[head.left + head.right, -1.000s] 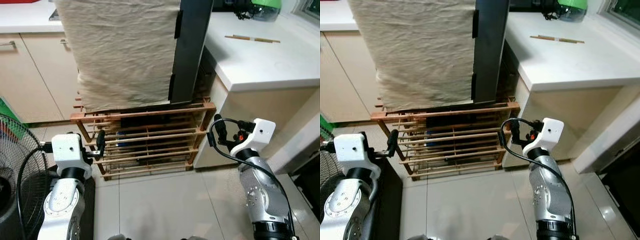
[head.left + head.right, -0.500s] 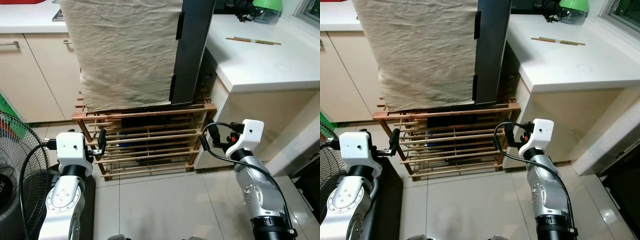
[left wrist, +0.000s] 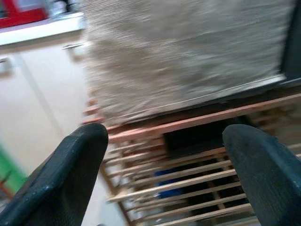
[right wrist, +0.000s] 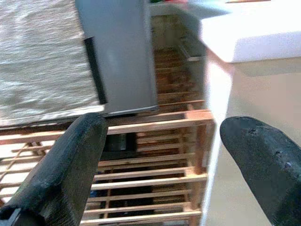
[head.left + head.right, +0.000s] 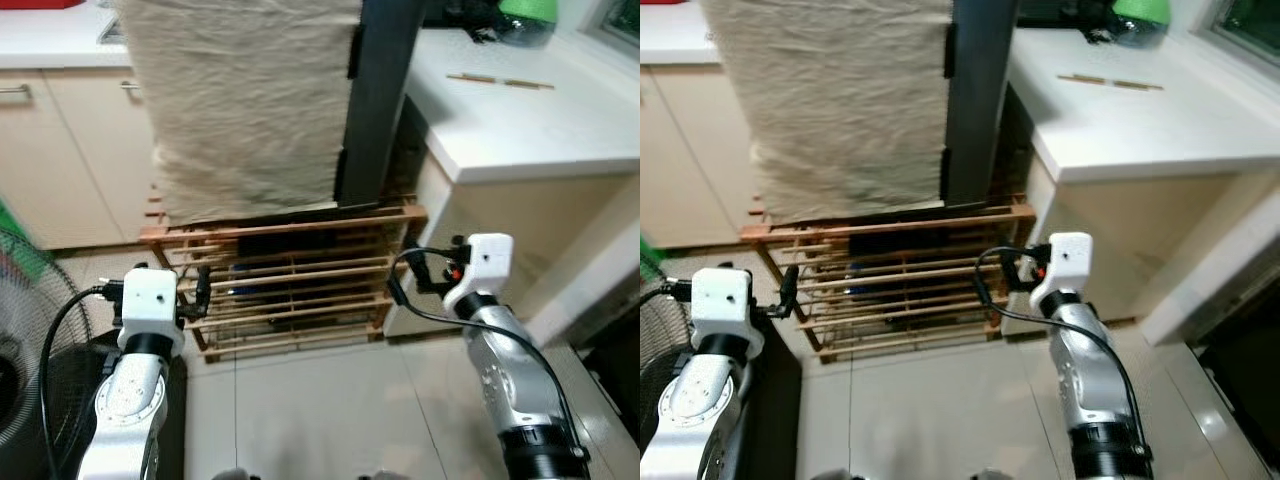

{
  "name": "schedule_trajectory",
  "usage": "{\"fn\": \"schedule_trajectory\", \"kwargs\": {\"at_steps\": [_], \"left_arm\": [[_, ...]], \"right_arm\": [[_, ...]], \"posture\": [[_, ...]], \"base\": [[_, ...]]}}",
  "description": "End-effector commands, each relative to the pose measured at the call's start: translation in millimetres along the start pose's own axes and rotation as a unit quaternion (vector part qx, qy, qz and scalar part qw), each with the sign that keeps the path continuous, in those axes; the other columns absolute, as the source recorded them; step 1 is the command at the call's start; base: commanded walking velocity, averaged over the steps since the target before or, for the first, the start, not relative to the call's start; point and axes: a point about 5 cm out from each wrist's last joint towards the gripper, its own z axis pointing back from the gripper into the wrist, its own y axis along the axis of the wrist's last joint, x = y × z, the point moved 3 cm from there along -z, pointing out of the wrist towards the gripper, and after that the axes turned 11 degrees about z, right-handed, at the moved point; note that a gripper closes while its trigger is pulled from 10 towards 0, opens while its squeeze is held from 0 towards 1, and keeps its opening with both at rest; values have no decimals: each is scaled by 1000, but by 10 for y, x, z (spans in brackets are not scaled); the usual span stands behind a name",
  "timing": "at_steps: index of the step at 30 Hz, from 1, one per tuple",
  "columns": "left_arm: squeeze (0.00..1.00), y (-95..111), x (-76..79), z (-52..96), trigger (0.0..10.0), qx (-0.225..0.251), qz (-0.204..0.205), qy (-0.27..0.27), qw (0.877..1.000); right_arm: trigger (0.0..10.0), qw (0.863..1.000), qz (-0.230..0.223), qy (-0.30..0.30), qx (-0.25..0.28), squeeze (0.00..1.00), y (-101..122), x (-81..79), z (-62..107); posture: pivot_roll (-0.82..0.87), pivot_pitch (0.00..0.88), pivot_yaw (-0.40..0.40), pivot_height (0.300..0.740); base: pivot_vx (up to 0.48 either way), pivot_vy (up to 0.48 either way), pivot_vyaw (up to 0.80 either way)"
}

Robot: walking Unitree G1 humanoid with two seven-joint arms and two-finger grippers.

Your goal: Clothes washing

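- A beige cloth (image 5: 245,100) hangs draped over a tall appliance with a dark grey side (image 5: 375,100); its lower edge ends just above a wooden slatted rack (image 5: 290,275) that stands on the tiled floor (image 5: 320,410).
- The left gripper (image 5: 203,290) is held low before the rack's left end, its jaws wide apart and holding nothing (the wrist view shows both black fingers (image 3: 75,165) far apart).
- The right gripper (image 5: 420,280) is near the rack's right end, beside the white tabletop (image 5: 520,130); its jaws are also wide and bare.
- A pair of chopsticks (image 5: 498,81) lies on the tabletop.
- A fan (image 5: 30,340) stands at the robot's left.
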Motion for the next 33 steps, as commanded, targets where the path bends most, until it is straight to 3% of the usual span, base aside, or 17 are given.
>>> {"fn": "schedule_trajectory", "kwargs": {"at_steps": [1, 15, 22, 33], "left_arm": [[0, 33, 62, -43, 10000, 8, 1, -18, 1000], [0, -1, 231, -67, 10000, 3, -15, -68, 998], [0, -54, 216, -134, 10000, -12, -57, -73, 996], [0, -58, 245, -177, 10000, -8, -78, -87, 993]], "right_arm": [[10000, 1000, 3, -1, -6, 0, -35, 18, -7], [10000, 1000, 15, -2, -19, 0, -134, 50, 43], [10000, 999, 38, -13, -13, 0, -131, 71, 53], [10000, 997, 76, -18, -21, 0, -172, 94, 68]], "posture": [[11, 0, -33, 723], [-6, 0, -24, 723], [-15, 0, -13, 723], [-27, 0, -1, 723]], "base": [[0, 0, -706], [0, 466, -713], [0, 0, -714], [441, 68, 0]]}}
